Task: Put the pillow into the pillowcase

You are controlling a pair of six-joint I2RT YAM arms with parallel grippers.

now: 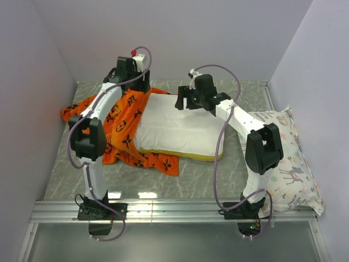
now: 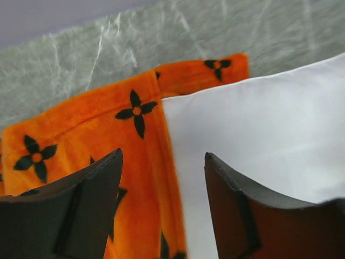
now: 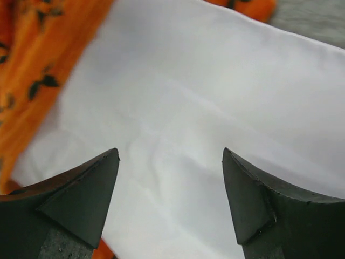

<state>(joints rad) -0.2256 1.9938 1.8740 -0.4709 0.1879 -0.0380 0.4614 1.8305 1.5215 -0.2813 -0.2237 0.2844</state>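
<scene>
orange pillowcase (image 1: 124, 126) touches the white pillow (image 1: 180, 130) toward the table's (image 1: 218, 176) far edge; our left gripper (image 2: 163, 152) and right gripper (image 3: 170, 150) gape, empty.

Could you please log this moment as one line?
left pincer open above pillowcase | right pincer open above pillow | pillow mostly uncovered

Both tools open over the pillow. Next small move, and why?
Probably lower the left tool and close on the pillowcase edge: its open jaws straddle where orange fabric meets the pillow, which lies mostly uncovered.
</scene>
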